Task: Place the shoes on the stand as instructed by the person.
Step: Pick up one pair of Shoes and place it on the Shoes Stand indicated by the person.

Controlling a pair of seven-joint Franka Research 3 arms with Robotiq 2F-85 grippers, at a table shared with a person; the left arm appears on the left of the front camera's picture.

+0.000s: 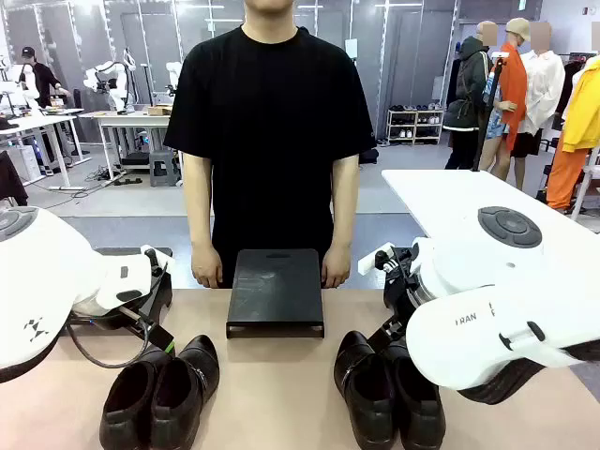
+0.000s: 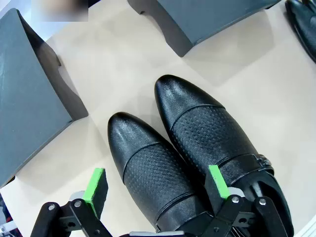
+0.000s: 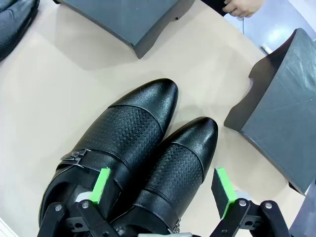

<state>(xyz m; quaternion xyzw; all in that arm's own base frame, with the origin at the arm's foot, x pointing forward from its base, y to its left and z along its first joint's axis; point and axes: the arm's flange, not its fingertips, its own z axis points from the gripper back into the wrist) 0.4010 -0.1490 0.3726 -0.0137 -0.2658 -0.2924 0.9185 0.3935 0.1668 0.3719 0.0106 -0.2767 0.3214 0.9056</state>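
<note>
Two pairs of black glossy shoes stand on the tan table, the left pair [image 1: 159, 389] and the right pair [image 1: 389, 394]. The person [image 1: 272, 122] stands at the far side, hands resting on either side of the dark middle stand [image 1: 275, 291]. In the left wrist view my left gripper [image 2: 157, 183] hangs open just above its pair [image 2: 148, 163], green pads straddling one shoe. My right gripper [image 3: 162, 187] is likewise open over its pair [image 3: 123, 138], with one shoe [image 3: 182, 163] between the pads. Neither holds anything.
A second dark stand [image 1: 155, 300] sits at the left under my left arm, seen close as a stand [image 2: 29, 98] beside the left pair. Another stand [image 3: 286, 118] lies beside the right pair. The person's hand [image 3: 242, 7] rests by the middle stand [image 3: 128, 17].
</note>
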